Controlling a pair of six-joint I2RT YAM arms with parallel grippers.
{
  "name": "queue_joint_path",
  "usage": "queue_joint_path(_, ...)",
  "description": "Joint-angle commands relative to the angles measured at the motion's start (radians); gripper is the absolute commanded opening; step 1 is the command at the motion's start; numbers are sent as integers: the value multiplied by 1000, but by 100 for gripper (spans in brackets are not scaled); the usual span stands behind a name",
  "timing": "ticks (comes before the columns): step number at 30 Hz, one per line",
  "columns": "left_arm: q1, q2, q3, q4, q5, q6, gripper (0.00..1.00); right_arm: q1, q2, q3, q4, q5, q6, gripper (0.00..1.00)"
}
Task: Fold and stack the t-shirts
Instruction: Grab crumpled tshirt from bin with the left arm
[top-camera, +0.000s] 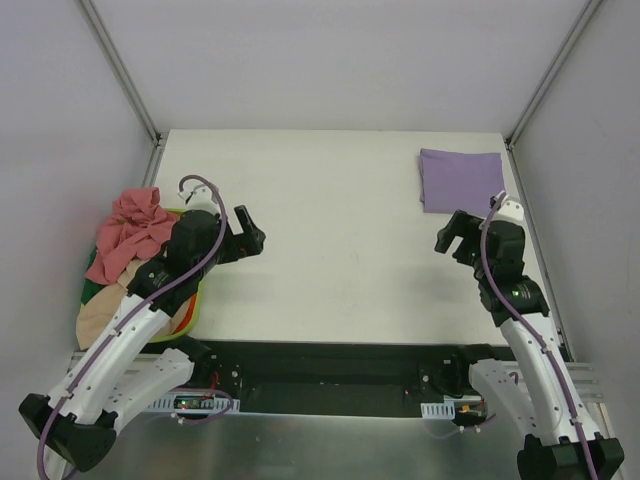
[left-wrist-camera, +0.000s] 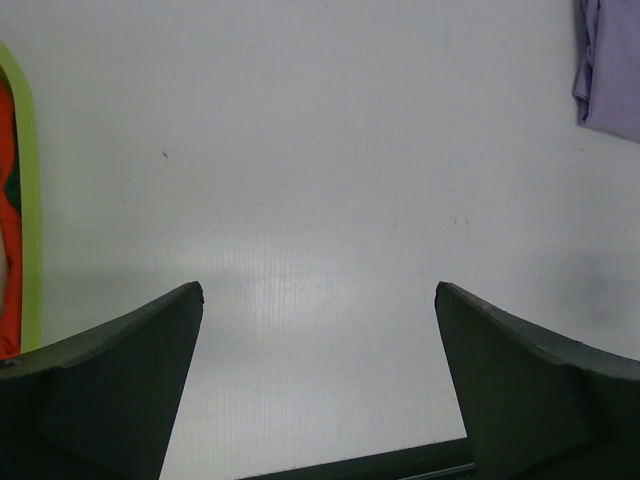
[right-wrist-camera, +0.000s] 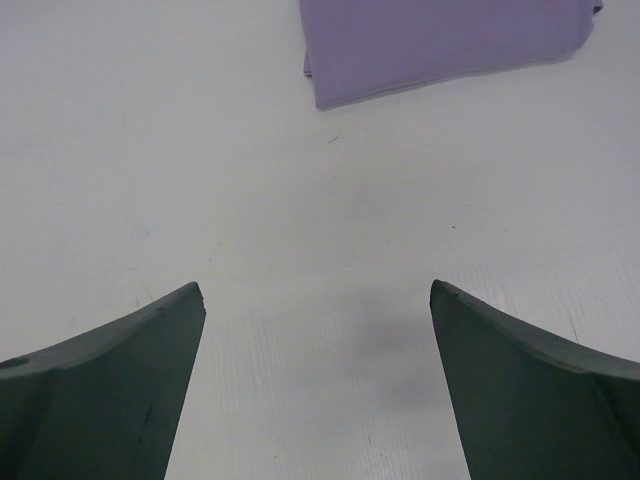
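Observation:
A folded purple t-shirt (top-camera: 460, 180) lies flat at the far right of the white table; it also shows in the right wrist view (right-wrist-camera: 440, 40) and at the edge of the left wrist view (left-wrist-camera: 610, 70). A pile of unfolded shirts sits at the left edge, with a crumpled pink shirt (top-camera: 130, 230) on top. My left gripper (top-camera: 250, 238) is open and empty just right of the pile; in its wrist view (left-wrist-camera: 320, 295) it holds nothing. My right gripper (top-camera: 450, 235) is open and empty, near side of the purple shirt, and only bare table lies between its jaws (right-wrist-camera: 318, 290).
A lime-green basket (top-camera: 190, 300) holds the pile, with beige (top-camera: 100, 318) and green cloth in it; its rim shows in the left wrist view (left-wrist-camera: 28, 200). Metal frame posts (top-camera: 120, 70) rise at the table's back corners. White walls enclose the table.

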Motion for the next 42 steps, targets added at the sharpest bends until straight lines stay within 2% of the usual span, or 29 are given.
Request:
queue_joint_path(1, -2, -34, -4, 14, -80, 0, 99, -4, -32, -14, 66, 35, 10, 96)
queue_joint_path(8, 29, 33, 56, -56, -258, -79, 99, -4, -10, -20, 57, 44, 22, 96)
queue_joint_path(10, 119, 67, 83, -75, -240, -84, 99, -4, -10, -14, 52, 41, 17, 96)
queue_joint_path(13, 315, 111, 99, -76, -150, -124, 99, -4, -12, -23, 50, 46, 11, 96)
queue_joint_path(18, 498, 217, 143, -87, -168, -156, 99, -4, 8, -25, 43, 21, -2, 96)
queue_joint_path(22, 577, 304, 177, -87, -260, -162, 99, -4, 33, -20, 38, 15, -9, 96)
queue_joint_path(25, 647, 396, 220, -82, -231, -129, 99, -4, 51, -19, 40, 15, -15, 96)
queue_joint_path(28, 666, 498, 258, -17, -244, -32, 99, -2, 68, -20, 43, 12, -16, 96)
queue_joint_path(34, 748, 726, 365, 7, -225, -10, 96, -4, 91, -23, 46, 4, -32, 96)
queue_joint_path(37, 773, 789, 389, 5, -174, -9, 79, -4, 91, -23, 41, 21, -33, 96)
queue_joint_path(39, 775, 797, 396, 2, -174, -6, 50, -4, 88, -23, 40, 20, -35, 96)
queue_joint_path(41, 775, 776, 399, -7, -176, 0, 12, -2, 86, -23, 40, 23, -36, 96)
queue_joint_path(42, 775, 759, 405, -18, -176, 0, 3, -4, 86, -23, 40, 23, -35, 96)
